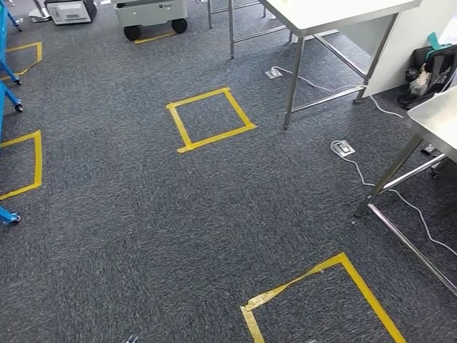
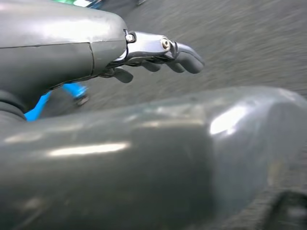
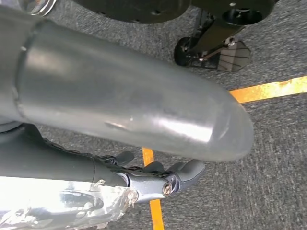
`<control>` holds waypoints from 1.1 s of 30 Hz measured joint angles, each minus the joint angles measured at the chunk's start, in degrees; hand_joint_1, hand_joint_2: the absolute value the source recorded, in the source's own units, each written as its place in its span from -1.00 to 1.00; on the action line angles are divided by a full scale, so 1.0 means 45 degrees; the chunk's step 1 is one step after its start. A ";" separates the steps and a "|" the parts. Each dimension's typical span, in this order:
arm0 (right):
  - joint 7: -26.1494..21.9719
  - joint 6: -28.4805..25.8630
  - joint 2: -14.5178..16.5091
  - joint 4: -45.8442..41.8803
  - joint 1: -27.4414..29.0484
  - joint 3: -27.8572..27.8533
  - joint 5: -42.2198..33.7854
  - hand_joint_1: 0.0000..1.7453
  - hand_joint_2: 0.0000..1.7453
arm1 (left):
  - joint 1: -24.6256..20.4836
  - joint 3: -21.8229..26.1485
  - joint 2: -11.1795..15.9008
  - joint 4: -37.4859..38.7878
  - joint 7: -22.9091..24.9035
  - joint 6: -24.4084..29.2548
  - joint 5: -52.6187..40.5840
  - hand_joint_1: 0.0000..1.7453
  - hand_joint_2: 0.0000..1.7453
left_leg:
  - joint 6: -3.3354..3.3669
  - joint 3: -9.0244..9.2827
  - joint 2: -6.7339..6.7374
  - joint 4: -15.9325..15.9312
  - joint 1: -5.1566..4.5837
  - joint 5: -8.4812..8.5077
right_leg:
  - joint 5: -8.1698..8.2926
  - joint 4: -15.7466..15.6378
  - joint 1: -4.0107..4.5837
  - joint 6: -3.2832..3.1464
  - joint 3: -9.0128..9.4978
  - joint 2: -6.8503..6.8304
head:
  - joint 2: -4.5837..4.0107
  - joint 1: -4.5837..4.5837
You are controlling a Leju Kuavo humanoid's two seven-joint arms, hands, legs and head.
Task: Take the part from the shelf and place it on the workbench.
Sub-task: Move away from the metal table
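Note:
My left hand [image 2: 159, 53] hangs over the grey carpet in the left wrist view, its dark fingers stretched out and holding nothing. In the right wrist view my right hand [image 3: 159, 177] also hangs with fingers extended and nothing in them, above a strip of yellow floor tape [image 3: 269, 88]. A steel workbench [image 1: 439, 118] stands at the right edge of the head view. The blue wheeled legs of a shelf [image 1: 8, 93] show at the far left. I see no part in any view.
A white table [image 1: 334, 14] on steel legs stands at the back right, with cables [image 1: 377, 107] and a floor socket [image 1: 343, 148] beneath. Yellow tape squares [image 1: 210, 118] mark the carpet. A white wheeled cart [image 1: 151, 14] is at the back; a bag [image 1: 431, 68] sits far right.

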 joint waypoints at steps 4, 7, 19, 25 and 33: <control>0.0001 -0.0041 0.0009 0.0000 0.0023 -0.0030 -0.0079 -1.00 -1.00 | 0.0070 0.0482 0.0113 0.0000 0.0385 -0.0198 0.0713 -1.00 -1.00 | 0.0197 0.1310 0.0330 -0.2231 -0.0090 0.1200 | -0.0007 0.0012 0.0079 0.0013 0.0022 -0.0364 | 0.0000 -0.0005; -0.0006 -0.0070 0.0027 0.0000 0.0016 -0.0076 -0.0125 -1.00 -1.00 | 0.0003 0.1005 0.0138 0.0000 0.0459 -0.0301 0.1506 -1.00 -1.00 | 0.0358 0.2073 0.0643 -0.3765 -0.0213 0.1522 | -0.0041 0.0027 0.0158 0.0149 0.0020 -0.0582 | 0.0000 -0.0001; -0.0045 -0.0092 0.0091 0.0001 0.0050 -0.0304 -0.0244 -1.00 -1.00 | -0.0005 0.2142 -0.0039 -0.0001 0.0231 -0.0403 0.1994 -1.00 -1.00 | 0.0620 0.2059 -0.0386 -0.3875 -0.0062 0.1694 | -0.0585 0.1638 -0.0106 0.0665 -0.0671 0.0407 | 0.0000 0.0127; 0.0006 -0.0067 0.0160 0.0005 0.0005 -0.0351 -0.0271 -1.00 -1.00 | -0.0055 0.2227 -0.0285 -0.0005 0.0435 -0.0153 0.1760 -1.00 -1.00 | 0.0175 0.1829 -0.0674 -0.3739 -0.0008 0.1739 | -0.0091 0.0032 -0.0116 0.0310 0.0125 0.0673 | 0.0000 0.0101; 0.0095 -0.0055 0.0165 0.0005 -0.0032 -0.0430 -0.0292 -1.00 -1.00 | -0.0168 0.2202 -0.0588 -0.0005 0.0578 -0.0094 0.1482 -1.00 -1.00 | 0.0065 0.0504 0.0067 -0.0837 -0.0015 0.0670 | -0.0054 -0.0016 -0.0020 0.0028 0.0089 -0.0157 | 0.0000 0.0004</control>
